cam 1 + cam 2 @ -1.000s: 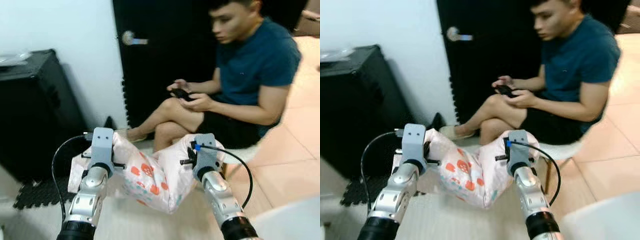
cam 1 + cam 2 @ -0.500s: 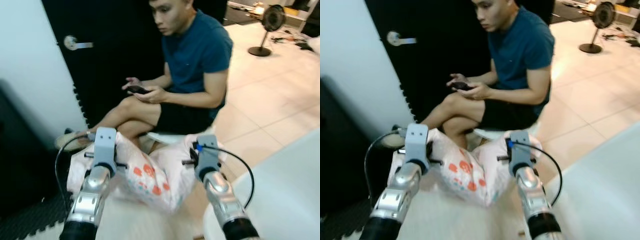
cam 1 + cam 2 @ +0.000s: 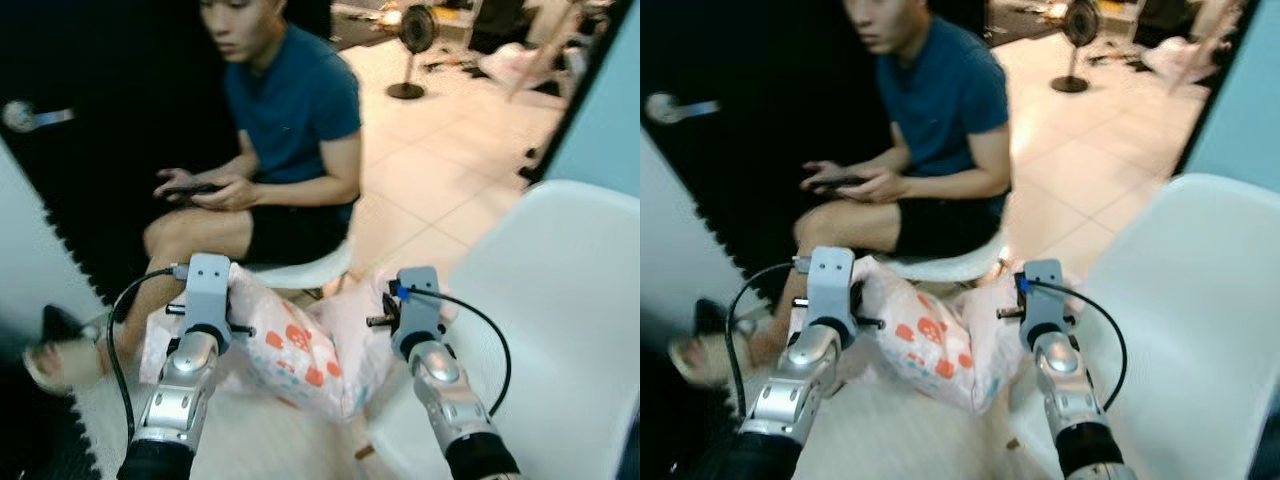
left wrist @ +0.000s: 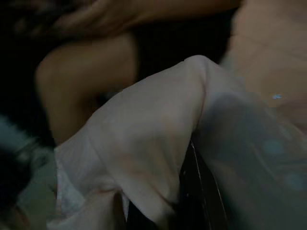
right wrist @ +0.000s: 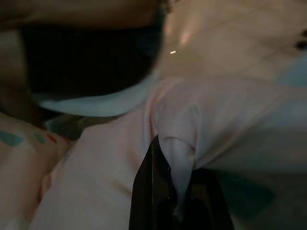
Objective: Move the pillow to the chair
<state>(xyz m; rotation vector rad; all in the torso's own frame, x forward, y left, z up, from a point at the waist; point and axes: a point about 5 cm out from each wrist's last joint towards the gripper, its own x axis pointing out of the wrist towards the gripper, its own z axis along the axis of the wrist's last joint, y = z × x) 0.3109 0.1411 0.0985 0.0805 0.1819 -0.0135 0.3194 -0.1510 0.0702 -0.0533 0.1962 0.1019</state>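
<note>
A: In the left eye view, what does the robot carry?

B: The soft pale pillow with orange and teal prints hangs between both arms. The left gripper is pinched on its corner at 9 o'clock, the right gripper on the corner at 3 o'clock.

A: Where is the goal?

B: The white plastic chair stands at 4 o'clock, just beside the pillow. A seated person in a blue shirt is at 12 o'clock.

A: The wrist views?

B: Each shows a black finger closed on a fold of cloth.

A: The step?

B: Carrying, probably. Next, the pillow must go over the seat before the fingers let go.
</note>
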